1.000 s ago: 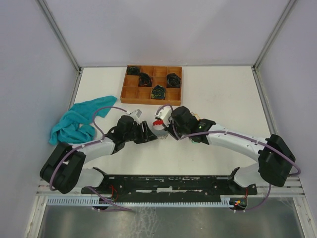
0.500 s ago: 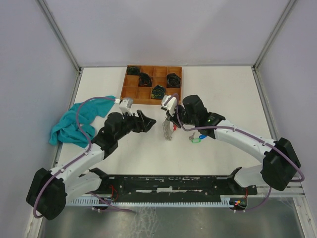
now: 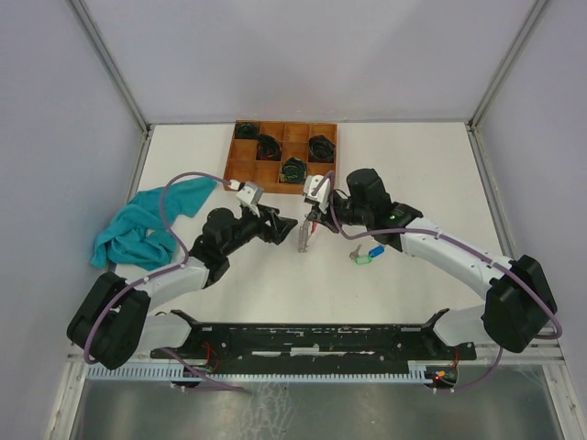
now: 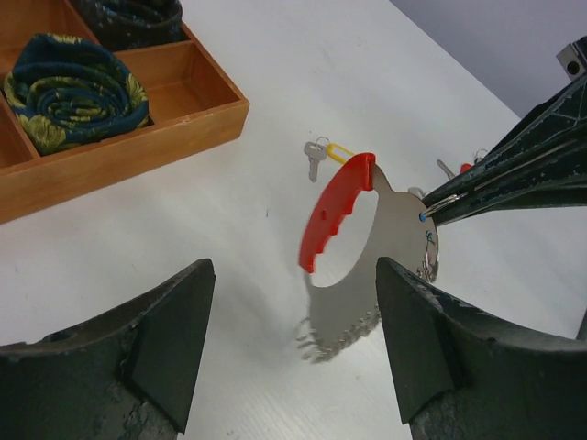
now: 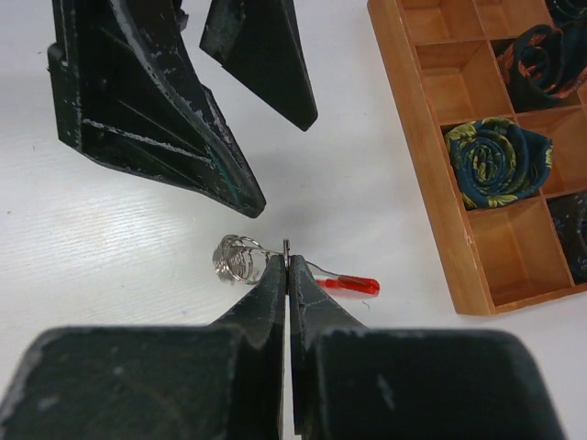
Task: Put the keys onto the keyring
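My right gripper is shut on the thin edge of a silver metal plate with a red grip. It holds the plate on edge above the table. A coiled silver spring runs along the plate's edge. My left gripper is open and empty, facing the plate from the left, apart from it. A key with a yellow tag lies beyond the plate. Keys with blue and green tags lie under the right arm.
A wooden compartment tray at the back centre holds several dark rolled bundles. A teal cloth lies crumpled at the left. The right arm crosses the table from the right.
The left gripper let go of the plate, pulled back, then moved close to it again. The right gripper carried the plate slightly up and back. The blue and green tagged keys came into view.
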You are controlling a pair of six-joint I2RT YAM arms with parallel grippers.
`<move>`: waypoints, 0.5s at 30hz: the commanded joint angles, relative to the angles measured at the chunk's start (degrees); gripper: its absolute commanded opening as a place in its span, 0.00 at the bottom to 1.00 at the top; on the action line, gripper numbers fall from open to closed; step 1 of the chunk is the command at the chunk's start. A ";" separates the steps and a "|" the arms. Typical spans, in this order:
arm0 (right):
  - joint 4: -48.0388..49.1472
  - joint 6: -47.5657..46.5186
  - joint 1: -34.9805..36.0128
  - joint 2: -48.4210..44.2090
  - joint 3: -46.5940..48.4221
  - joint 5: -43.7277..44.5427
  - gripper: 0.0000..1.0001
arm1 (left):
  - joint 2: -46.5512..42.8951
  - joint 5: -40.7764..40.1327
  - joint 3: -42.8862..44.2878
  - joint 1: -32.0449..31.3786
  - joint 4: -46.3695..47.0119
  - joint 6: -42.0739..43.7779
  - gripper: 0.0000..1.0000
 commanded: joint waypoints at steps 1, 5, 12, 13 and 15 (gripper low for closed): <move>4.85 2.56 -1.04 -0.78 1.27 -4.47 0.01 | 1.11 3.18 0.47 -0.04 10.72 12.85 0.78; 4.62 2.43 -1.13 -0.89 1.41 -4.08 0.01 | 0.18 5.66 1.81 -0.04 7.74 21.48 0.78; 3.73 -1.61 -1.44 -1.41 0.92 -10.12 0.01 | -2.47 13.89 1.61 -0.06 2.44 32.20 0.73; 3.87 -2.38 -1.50 -1.60 0.59 -10.39 0.01 | -3.15 15.07 1.85 -0.04 1.57 32.78 0.73; 4.49 -4.01 -1.52 -1.90 -0.10 -11.21 0.01 | -4.31 17.84 2.10 -0.07 0.96 33.37 0.72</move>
